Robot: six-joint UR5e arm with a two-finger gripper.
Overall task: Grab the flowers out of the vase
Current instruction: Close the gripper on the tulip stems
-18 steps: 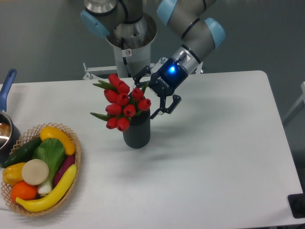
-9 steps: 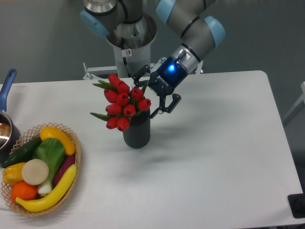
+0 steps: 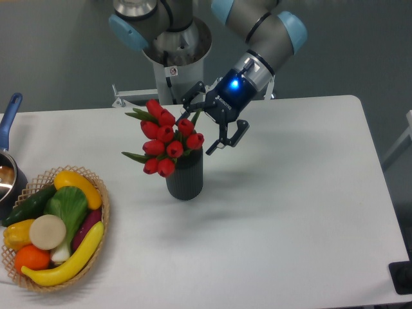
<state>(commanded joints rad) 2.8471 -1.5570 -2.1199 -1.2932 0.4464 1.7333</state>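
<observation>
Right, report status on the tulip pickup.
Two-finger gripper open, beside the blooms, holding nothing. Bunch of red tulips seated in the dark ribbed cylindrical vase. Nothing in the way.

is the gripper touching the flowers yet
Cannot tell. In the camera view the open gripper overlaps the right edge of the flowers, with no clear contact or gap.

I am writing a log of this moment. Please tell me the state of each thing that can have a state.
gripper: open, at the right side of the bunch, holding nothing.
flowers: in the vase, leaning left, not lifted.
vase: upright on the table, holding the flowers.
wicker basket: full of fruit and vegetables.
pot: at the left edge, partly out of view, no lid seen.
</observation>
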